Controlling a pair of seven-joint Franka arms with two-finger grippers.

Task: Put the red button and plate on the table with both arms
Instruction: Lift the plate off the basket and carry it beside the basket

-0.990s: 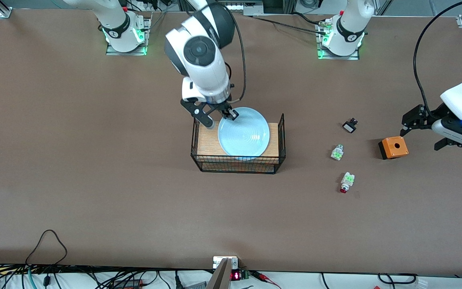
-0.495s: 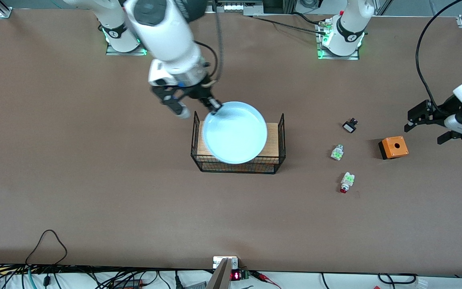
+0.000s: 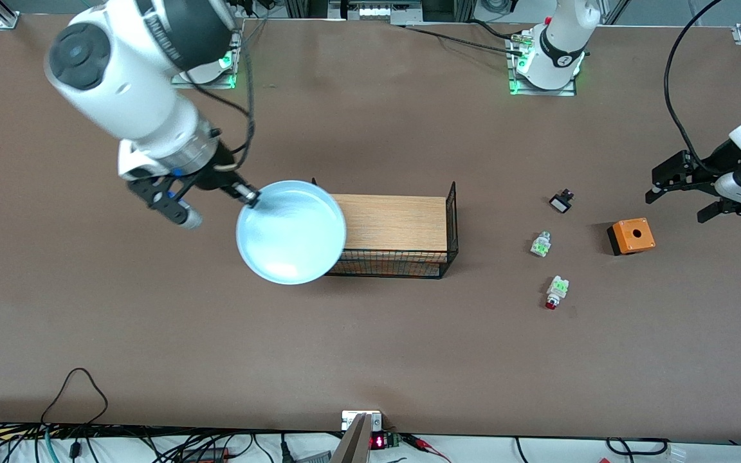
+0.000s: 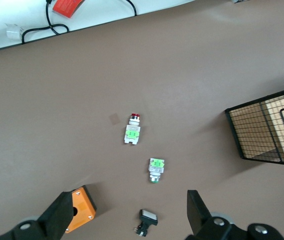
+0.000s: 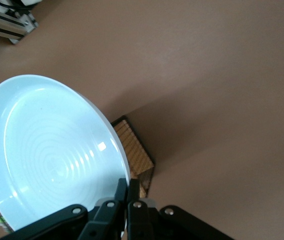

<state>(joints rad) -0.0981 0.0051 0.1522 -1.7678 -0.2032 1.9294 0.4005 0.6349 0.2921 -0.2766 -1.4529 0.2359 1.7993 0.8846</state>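
My right gripper (image 3: 249,196) is shut on the rim of the light-blue plate (image 3: 291,232), which hangs in the air over the table (image 3: 409,347) at the wire rack's end toward the right arm's end. In the right wrist view the plate (image 5: 51,155) fills one side, with the right gripper (image 5: 126,189) pinching its edge. The red button (image 3: 553,292) lies on the table, nearer the front camera than a similar green-and-white part (image 3: 541,245). My left gripper (image 3: 680,204) hovers open near the orange box, holding nothing. In the left wrist view the red button (image 4: 132,131) lies apart from the left gripper (image 4: 128,200).
A black wire rack (image 3: 390,231) with a bare wooden top stands mid-table. An orange box with a hole (image 3: 631,236) and a small black part (image 3: 561,202) lie toward the left arm's end. Cables run along the table's front edge.
The right arm has lifted the plate off the rack's wooden top and swung it toward the right arm's end. The left gripper has drifted slightly away from the orange box.
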